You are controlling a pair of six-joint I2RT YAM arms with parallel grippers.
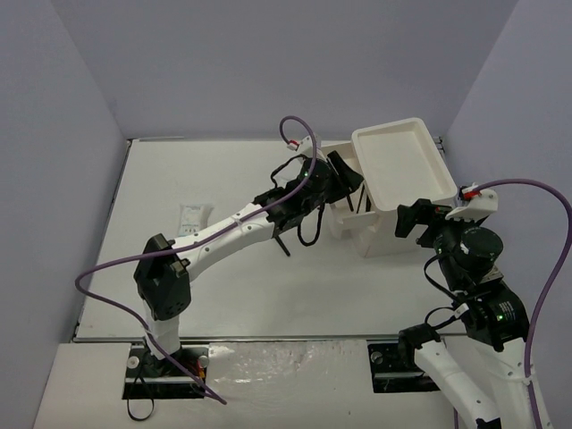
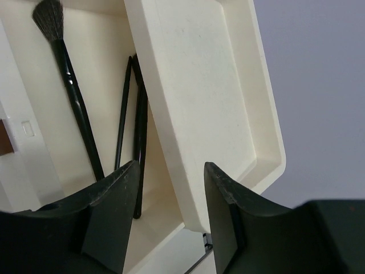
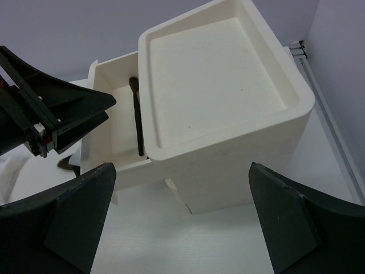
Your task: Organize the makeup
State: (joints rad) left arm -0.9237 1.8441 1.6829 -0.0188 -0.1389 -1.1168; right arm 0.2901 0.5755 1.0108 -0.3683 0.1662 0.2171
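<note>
My left gripper (image 1: 347, 174) hangs over the open drawer (image 1: 332, 221) of the white box (image 1: 398, 165), jaws open and empty (image 2: 171, 171). In the left wrist view a black brush (image 2: 74, 97) with grey bristles lies in the drawer (image 2: 105, 51) beside two thin black sticks (image 2: 122, 117). The right wrist view shows a black stick (image 3: 137, 120) in the drawer. A white packet (image 1: 190, 217) lies on the table at the left. Another black stick (image 1: 281, 243) lies under my left arm. My right gripper (image 1: 411, 218) is wide open and empty (image 3: 181, 168), just in front of the box (image 3: 222, 80).
The white box stands at the back right, its tray-like top (image 2: 194, 74) overhanging the drawer. My left gripper (image 3: 57, 120) shows at the left of the right wrist view. Grey walls close in the table on three sides.
</note>
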